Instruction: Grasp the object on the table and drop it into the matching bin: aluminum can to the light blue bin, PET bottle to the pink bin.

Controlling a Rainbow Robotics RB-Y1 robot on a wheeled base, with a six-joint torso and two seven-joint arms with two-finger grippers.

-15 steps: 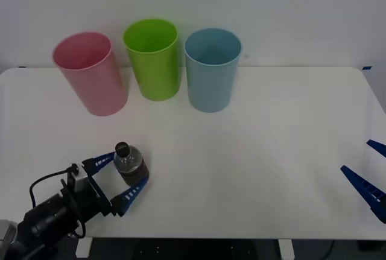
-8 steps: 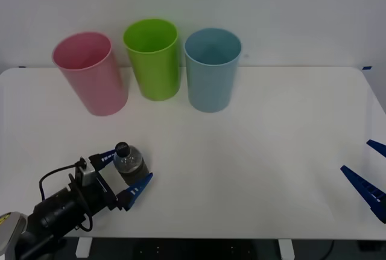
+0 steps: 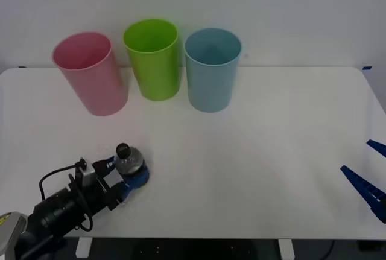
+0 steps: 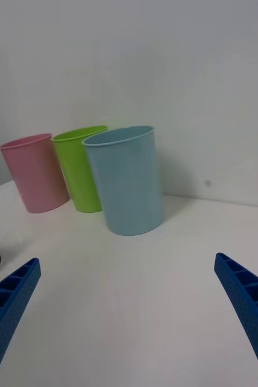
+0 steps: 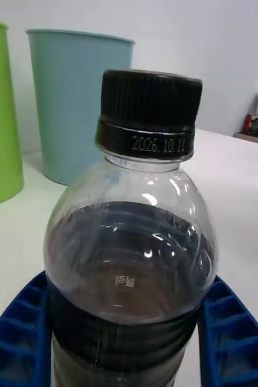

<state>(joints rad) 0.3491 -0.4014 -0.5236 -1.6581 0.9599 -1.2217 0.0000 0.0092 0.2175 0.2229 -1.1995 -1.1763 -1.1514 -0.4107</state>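
The PET bottle point(image 3: 126, 162), small and clear with a black cap and dark contents, stands on the white table point(image 3: 271, 139) at the front left. My left gripper point(image 3: 125, 173) is shut on its lower body. In the left wrist view the bottle point(image 5: 132, 254) stands close up, a blue finger point(image 5: 234, 338) pressing on each side. The pink bin point(image 3: 90, 73) stands at the back left and the light blue bin point(image 3: 211, 70) at the back centre. My right gripper point(image 3: 369, 178) waits open at the table's right edge. Its wrist view shows the gripper point(image 4: 129, 314) with nothing in it.
A lime green bin point(image 3: 152, 58) stands between the pink and light blue bins. All three are upright and much taller than the bottle. Open tabletop lies between the bottle and the bins, and across the middle and right.
The left fingers, open around the bottle before, have closed onto its lower body. The bottle has kept its place. The right arm has not moved.
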